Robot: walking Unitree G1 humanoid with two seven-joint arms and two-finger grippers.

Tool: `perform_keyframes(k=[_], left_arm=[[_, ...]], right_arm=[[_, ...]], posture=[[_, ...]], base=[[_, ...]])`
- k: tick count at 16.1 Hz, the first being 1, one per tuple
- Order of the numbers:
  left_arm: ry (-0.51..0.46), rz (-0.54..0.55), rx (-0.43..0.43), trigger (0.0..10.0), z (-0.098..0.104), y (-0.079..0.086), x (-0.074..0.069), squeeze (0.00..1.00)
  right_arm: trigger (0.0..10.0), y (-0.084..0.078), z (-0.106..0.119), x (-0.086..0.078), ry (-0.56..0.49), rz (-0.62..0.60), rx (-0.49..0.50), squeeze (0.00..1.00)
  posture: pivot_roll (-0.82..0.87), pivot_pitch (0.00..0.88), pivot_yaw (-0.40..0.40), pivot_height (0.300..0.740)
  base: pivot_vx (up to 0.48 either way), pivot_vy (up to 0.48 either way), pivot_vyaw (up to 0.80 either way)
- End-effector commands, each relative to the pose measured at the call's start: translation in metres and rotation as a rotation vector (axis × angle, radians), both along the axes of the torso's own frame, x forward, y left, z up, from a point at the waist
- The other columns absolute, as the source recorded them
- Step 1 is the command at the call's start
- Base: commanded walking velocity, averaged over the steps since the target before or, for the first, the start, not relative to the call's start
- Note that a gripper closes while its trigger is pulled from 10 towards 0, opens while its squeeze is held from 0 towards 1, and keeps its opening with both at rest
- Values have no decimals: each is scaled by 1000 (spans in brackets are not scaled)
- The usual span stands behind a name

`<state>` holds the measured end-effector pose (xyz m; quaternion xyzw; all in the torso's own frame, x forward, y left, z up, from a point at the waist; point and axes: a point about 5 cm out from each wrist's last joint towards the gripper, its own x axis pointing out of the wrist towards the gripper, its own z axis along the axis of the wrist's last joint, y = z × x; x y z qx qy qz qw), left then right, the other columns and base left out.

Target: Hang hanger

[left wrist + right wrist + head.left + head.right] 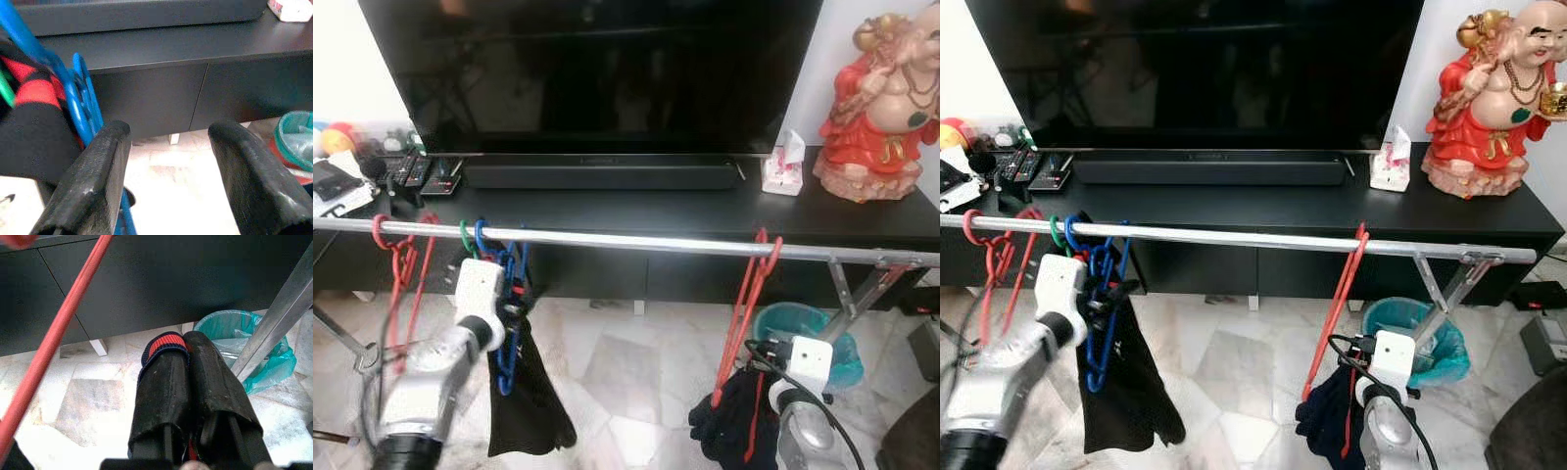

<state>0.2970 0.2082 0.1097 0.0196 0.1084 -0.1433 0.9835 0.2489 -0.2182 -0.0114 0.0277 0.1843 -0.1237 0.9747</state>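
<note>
Rail: a silver metal clothes rail point(636, 241) runs across the room in front of a long black TV counter point(705, 211).
Left end of rail: one red plastic hanger point(403, 264) hooked on.
Next along: a green hook point(466, 238) and what looks like two blue plastic hangers point(509, 313) bunched together; I cannot count them for sure. A black garment point(524, 392) hangs from this bunch.
Left end effector point(168, 171): raised beside the blue hangers, its two black fingers point(93, 181) spread apart with nothing between them; one finger sits just beside a blue hanger.
Right part of rail: one red hanger with a dark garment point(749, 313), its hook over the rail, the dark cloth bunched low at its foot.
Right end effector point(188, 352): low, near that dark cloth, fingers pressed together on a dark band of fabric with a red stripe point(164, 343).
Container: one teal bin with a clear liner point(808, 328) stands on the marble floor under the rail's right support; what lies inside cannot be made out.
On the counter: one large black TV screen point(597, 69), one black soundbar point(597, 176), several remotes point(411, 171) at the left, one tissue box point(783, 171), one red-robed laughing figurine point(886, 108) at the right.
</note>
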Motion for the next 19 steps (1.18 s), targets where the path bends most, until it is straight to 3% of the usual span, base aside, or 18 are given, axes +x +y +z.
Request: perform_keyframes(k=[1,3,6,8,10,15,19], left_arm=[[10,-23,2,10000,4,-2,-1,0],[33,-80,57,10000,15,-8,-2,0],[86,-50,94,10000,12,-9,0,0],[119,-2,104,10000,7,-7,1,0],[237,111,146,10000,1,4,0,0],[278,205,114,10000,4,10,1,0],[255,221,65,10000,0,5,6,0]], right_arm=[[10000,2,4,4,-24,10,-1,0],[10000,3,4,4,-22,16,-2,0],[10000,5,3,5,-21,21,-1,0],[10000,5,3,5,-21,21,-1,0],[10000,3,2,4,-17,18,-4,0],[10000,5,2,3,-16,22,-1,0],[10000,6,2,4,-17,26,-2,0]], posture=[[-195,0,28,740],[-189,0,29,740],[-190,0,33,740],[-195,0,36,740],[-197,0,36,740],[-190,0,35,740],[-190,0,34,740]], base=[[0,0,0],[0,0,0],[0,0,0],[0,0,0],[0,0,0],[0,0,0],[0,0,0]])
